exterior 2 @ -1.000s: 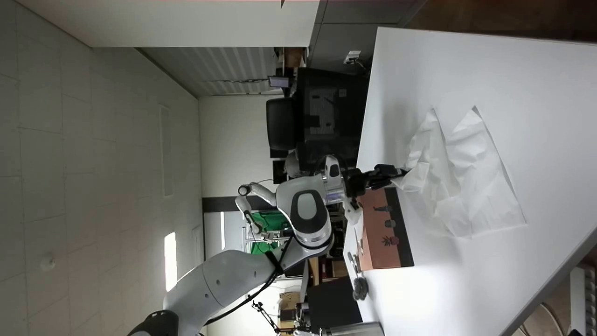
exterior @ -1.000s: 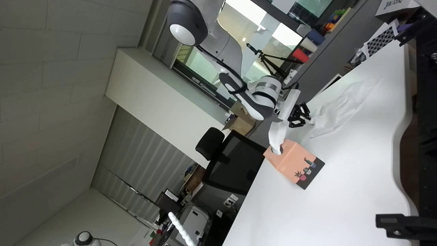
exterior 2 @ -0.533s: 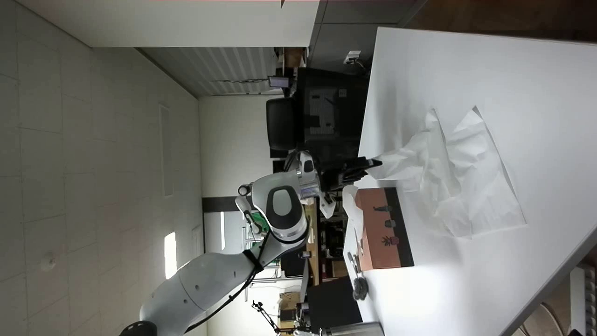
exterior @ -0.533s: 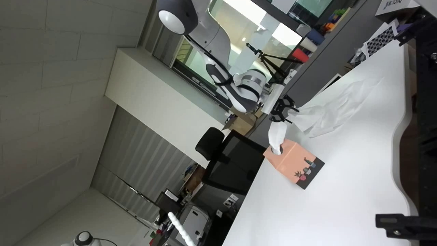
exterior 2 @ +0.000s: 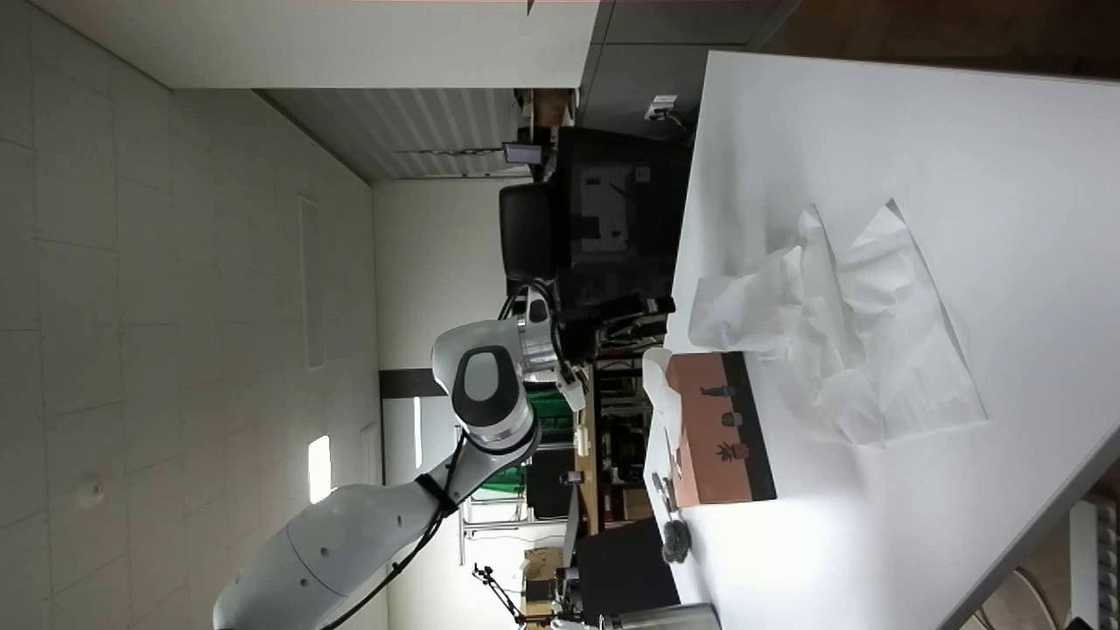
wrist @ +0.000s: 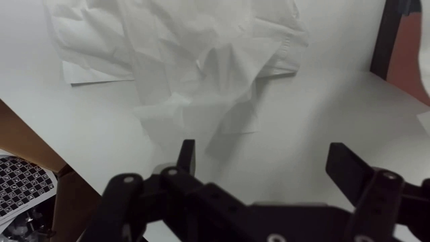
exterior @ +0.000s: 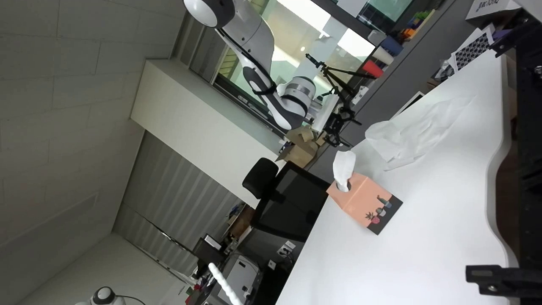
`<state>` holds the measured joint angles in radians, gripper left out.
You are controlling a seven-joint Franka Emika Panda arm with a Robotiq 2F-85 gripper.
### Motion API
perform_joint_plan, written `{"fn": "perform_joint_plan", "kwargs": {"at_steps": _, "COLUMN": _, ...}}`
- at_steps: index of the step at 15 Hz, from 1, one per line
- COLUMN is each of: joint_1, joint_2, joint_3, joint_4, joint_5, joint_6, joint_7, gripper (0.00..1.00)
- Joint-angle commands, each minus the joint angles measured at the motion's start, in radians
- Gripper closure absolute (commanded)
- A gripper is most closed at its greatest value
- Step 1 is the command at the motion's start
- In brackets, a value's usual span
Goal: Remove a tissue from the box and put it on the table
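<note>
A creased white tissue (exterior 2: pixel 744 311) lies over a larger crinkled translucent sheet (exterior 2: pixel 919 350) on the white table (exterior: pixel 423 237). In the wrist view the tissue (wrist: pixel 198 111) reaches below my fingers; I cannot tell whether its near end rests flat. The salmon-pink box (exterior: pixel 364 203) with a dark patterned end stands beside it, a further tissue (exterior: pixel 344 165) sticking up from its opening. In both exterior views my gripper (exterior: pixel 355 134) is above the tabletop, apart from tissue and box. Its black fingers (wrist: pixel 346 171) are spread wide with nothing between them.
A black chair (exterior: pixel 288 199) stands at the table's edge near the box (exterior 2: pixel 717 429). Small dark items (exterior 2: pixel 675 538) lie behind the box. A black bracket (exterior: pixel 493 279) sits at the table's near rim, and a checkered sheet (wrist: pixel 23 185) shows past the edge.
The jaws have opened and the tissue has come free of them. My gripper has drawn upward and back, away from the table, while the tissue's raised end has sunk.
</note>
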<state>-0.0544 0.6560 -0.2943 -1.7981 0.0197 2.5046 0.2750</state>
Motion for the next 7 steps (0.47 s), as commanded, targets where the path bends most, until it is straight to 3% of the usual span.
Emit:
{"fn": "perform_joint_plan", "kwargs": {"at_steps": 1, "joint_1": 0.003, "joint_2": -0.043, "joint_3": 0.003, "joint_4": -0.006, "joint_5": -0.052, "joint_6": -0.102, "joint_7": 0.022, "gripper": 0.0}}
{"fn": "perform_joint_plan", "kwargs": {"at_steps": 7, "joint_1": -0.017, "joint_2": -0.033, "joint_3": 0.03, "joint_4": 0.003, "joint_5": -0.057, "joint_6": -0.12, "joint_7": 0.01, "gripper": 0.0}}
